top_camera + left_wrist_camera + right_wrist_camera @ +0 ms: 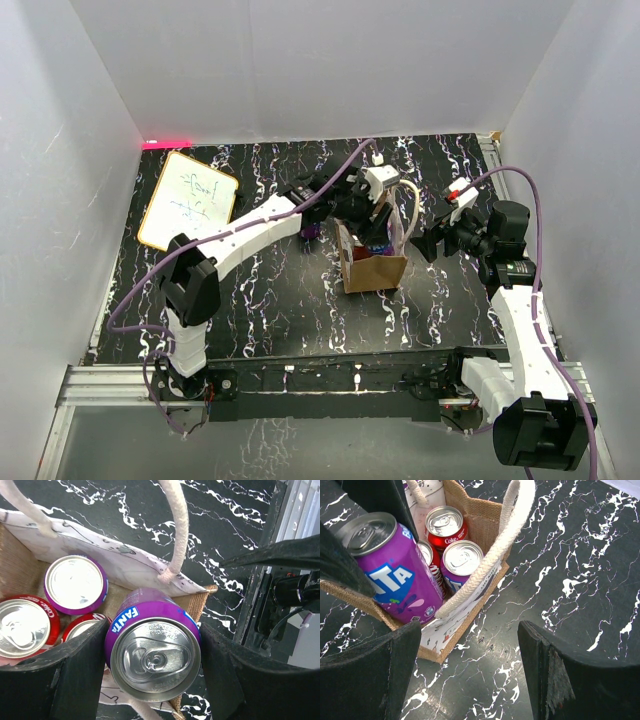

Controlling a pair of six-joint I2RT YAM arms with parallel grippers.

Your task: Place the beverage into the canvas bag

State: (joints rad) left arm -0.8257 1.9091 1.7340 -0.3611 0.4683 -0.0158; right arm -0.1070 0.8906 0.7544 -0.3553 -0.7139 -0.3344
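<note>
Left wrist: Fanta can (155, 655) crowds canvas bag (125, 562) corner.

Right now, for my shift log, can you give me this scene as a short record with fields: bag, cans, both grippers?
bag: upright on the table, open at the top
held can: purple Fanta can, tilted, lower end inside the bag, top above the rim
left gripper: closed on the purple Fanta can
right gripper: open, empty, beside the bag
inside the bag: one purple can and two red cans, upright
task state: held can not yet released
</note>
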